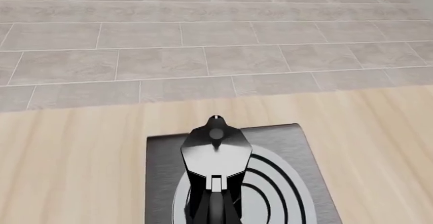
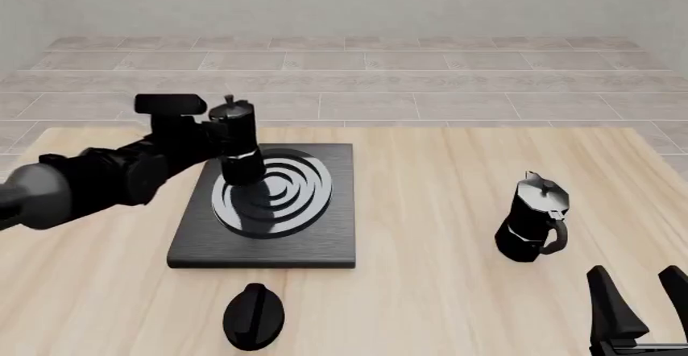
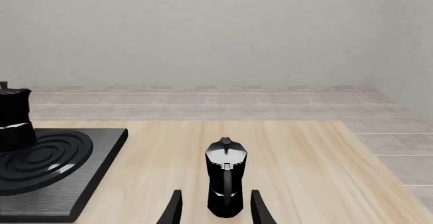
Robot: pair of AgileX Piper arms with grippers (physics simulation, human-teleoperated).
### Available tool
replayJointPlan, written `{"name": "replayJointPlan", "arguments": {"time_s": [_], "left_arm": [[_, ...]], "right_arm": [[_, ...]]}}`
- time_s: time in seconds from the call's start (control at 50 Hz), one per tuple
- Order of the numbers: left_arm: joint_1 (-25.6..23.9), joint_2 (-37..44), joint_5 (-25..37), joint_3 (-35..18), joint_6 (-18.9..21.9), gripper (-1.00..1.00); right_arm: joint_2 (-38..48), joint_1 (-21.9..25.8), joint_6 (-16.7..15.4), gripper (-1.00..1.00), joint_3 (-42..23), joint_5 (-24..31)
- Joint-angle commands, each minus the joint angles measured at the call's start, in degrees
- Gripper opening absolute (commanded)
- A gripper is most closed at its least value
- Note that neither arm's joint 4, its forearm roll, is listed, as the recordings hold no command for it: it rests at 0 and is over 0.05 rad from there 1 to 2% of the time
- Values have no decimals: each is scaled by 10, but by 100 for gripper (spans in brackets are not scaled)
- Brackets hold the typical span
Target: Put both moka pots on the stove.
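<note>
left tool (image 2: 221,142) holds pot (image 2: 234,142) over stove (image 2: 322,239).

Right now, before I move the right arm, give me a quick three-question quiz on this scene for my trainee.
1. True or false: the right tool is shut on a pot.
2. Which lies nearest the camera in the front view? A) flat black square stove B) flat black round knob C) small black faceted moka pot at the left arm
3. How many moka pots stand on the bare wooden table?
Key: 1 false: it is open, apart from the second moka pot. 2 B. 3 one.
</note>
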Motion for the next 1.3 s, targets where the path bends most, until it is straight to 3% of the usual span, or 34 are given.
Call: {"name": "replayJointPlan", "arguments": {"time_s": [0.02, 0.5, 0.52, 0.88, 1.3], "left_arm": [[3, 15, -13, -22, 2, -100], [0, 30, -9, -12, 6, -100], [1, 32, -7, -12, 10, 100], [-1, -4, 8, 15, 13, 100], [-8, -166, 68, 94, 8, 100]], "right_arm": [[4, -1, -1, 100, 0, -2], [4, -1, -1, 100, 0, -2], [4, -1, -1, 100, 0, -2], [4, -1, -1, 100, 0, -2], [4, -1, -1, 100, 0, -2]]}}
